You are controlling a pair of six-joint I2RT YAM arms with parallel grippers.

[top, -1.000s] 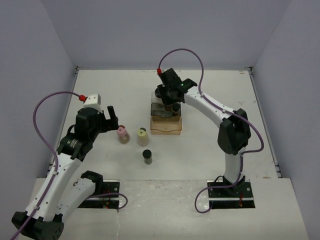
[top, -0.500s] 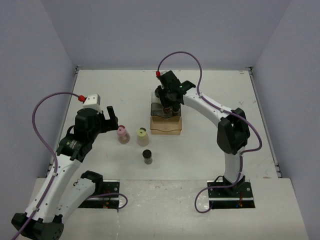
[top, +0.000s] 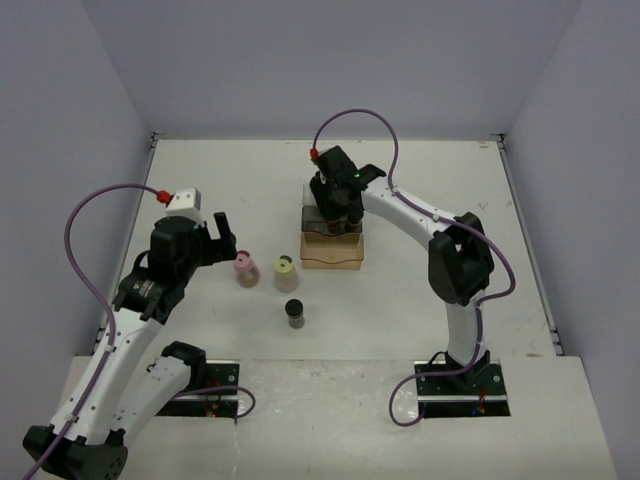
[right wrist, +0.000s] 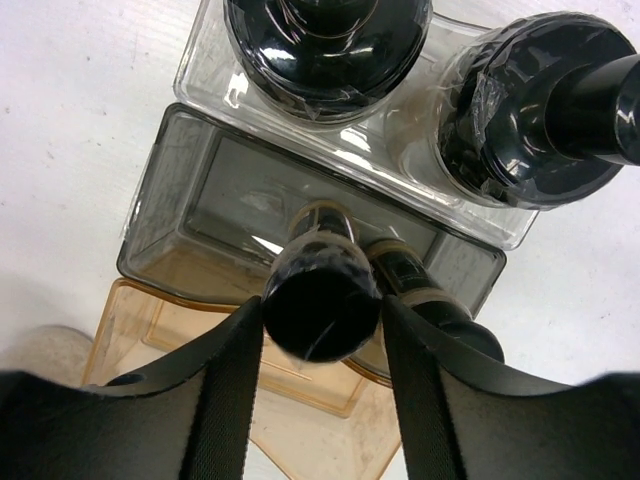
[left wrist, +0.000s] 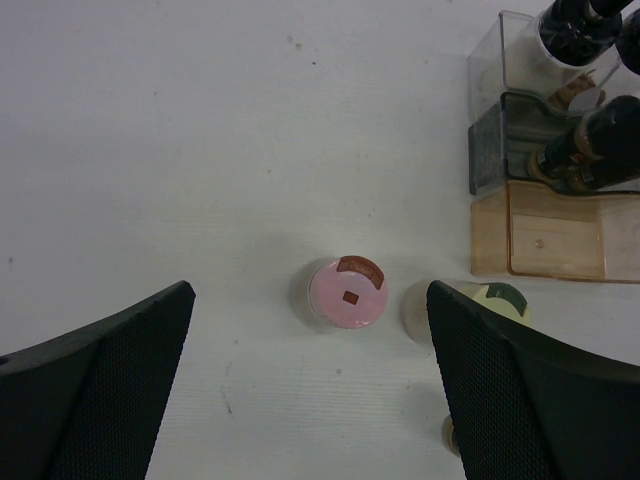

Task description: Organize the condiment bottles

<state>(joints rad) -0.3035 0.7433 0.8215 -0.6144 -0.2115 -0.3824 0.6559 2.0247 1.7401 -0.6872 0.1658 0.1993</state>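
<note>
Top view: right gripper (top: 338, 203) low over rack (top: 332, 252), at far tiers. Left gripper (top: 222, 232) jaws wide apart, empty. Pink jar (top: 243, 266) just ahead of it, yellow jar (top: 285, 268) ahead-right, loose black jar (top: 294, 312) further right.

Left wrist: pink jar centred between left fingers (left wrist: 100, 390), untouched.

Right wrist: black-cap jar (right wrist: 322, 300) between right fingers (right wrist: 225, 400), pads at cap both sides; gripping or slack, cannot tell. Base in grey tier (right wrist: 200, 210), neighbour jar (right wrist: 430, 300) just right. Likely step: set-down. Seat base flat, spread only enough to clear cap, rise straight, avoid brushing neighbour.
</note>
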